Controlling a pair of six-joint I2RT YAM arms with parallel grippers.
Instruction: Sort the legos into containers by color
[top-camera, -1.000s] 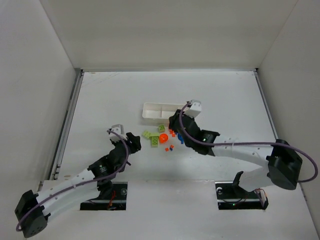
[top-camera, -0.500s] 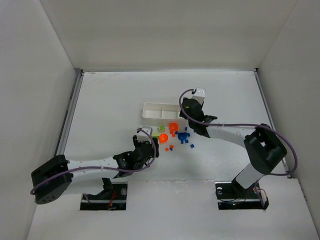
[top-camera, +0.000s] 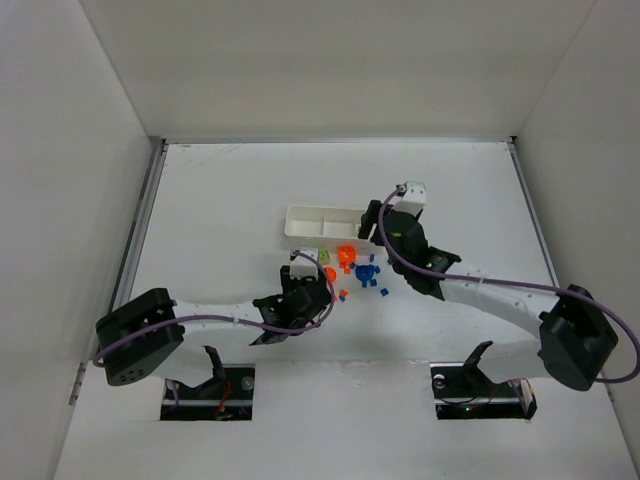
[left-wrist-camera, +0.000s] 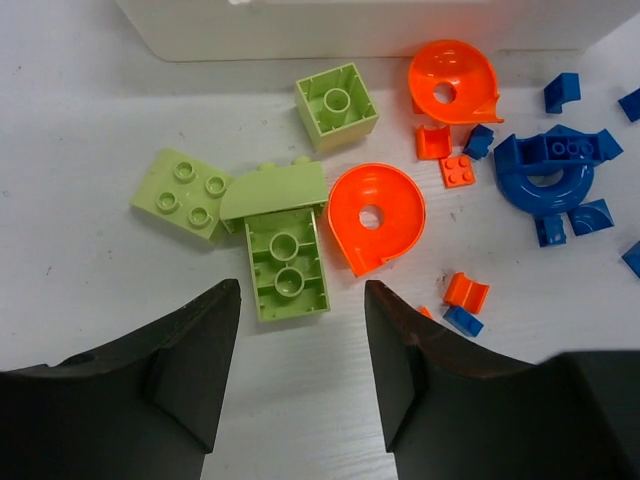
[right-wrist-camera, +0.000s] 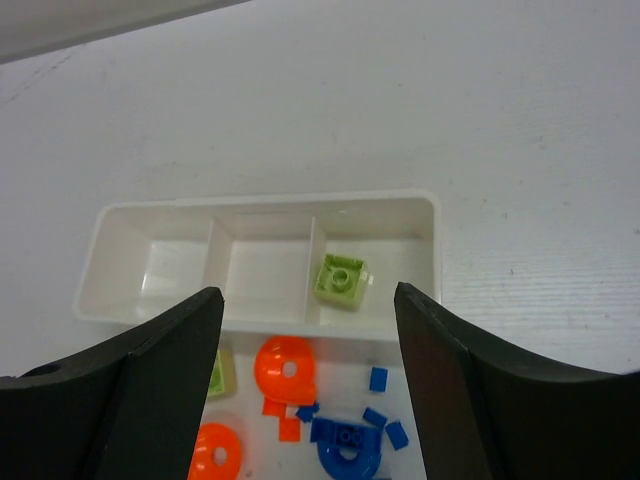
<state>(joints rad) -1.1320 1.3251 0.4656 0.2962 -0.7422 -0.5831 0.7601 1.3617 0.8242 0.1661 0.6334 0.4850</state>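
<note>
We find the left tool (left-wrist-camera: 300, 300) apart and empty; the green brick (left-wrist-camera: 287, 262) lies just ahead, centred, its long axis along the approach.

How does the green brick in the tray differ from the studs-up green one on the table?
The sorted green brick sits in an end compartment of the tray, hollow side up. The studs-up green brick lies loose on the table, four studs showing. Both are light green.
</note>
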